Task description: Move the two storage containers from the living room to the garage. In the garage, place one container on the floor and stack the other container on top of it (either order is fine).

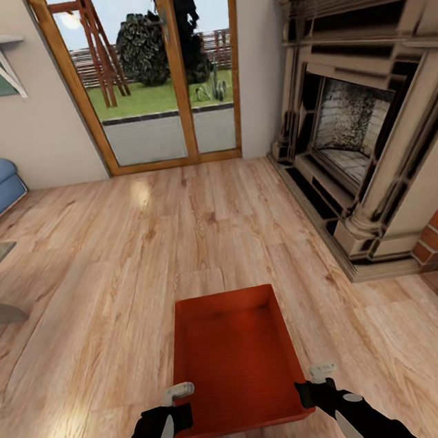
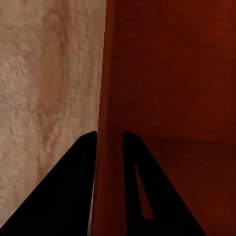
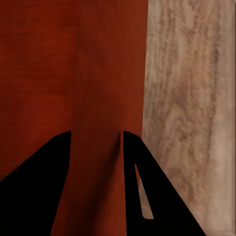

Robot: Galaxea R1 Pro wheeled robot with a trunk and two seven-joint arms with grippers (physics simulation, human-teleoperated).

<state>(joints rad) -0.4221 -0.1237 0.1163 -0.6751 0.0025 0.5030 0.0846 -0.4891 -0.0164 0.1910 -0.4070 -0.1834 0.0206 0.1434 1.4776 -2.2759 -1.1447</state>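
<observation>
While held, container (image 1: 235,356) sits btwn left end effector (image 1: 180,409) & right end effector (image 1: 312,392).

No text, label, brand, number or sign can be read anywhere.

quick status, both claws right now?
Left claw: closed on the left wall of the storage container.
Right claw: closed on the container's right wall.

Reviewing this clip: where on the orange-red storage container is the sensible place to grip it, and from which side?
Grip the storage container by its two long side walls near the robot's end, one gripper on each side. It is lidless with thin upright walls, so fingers can straddle a wall, as the left wrist view shows.
</observation>
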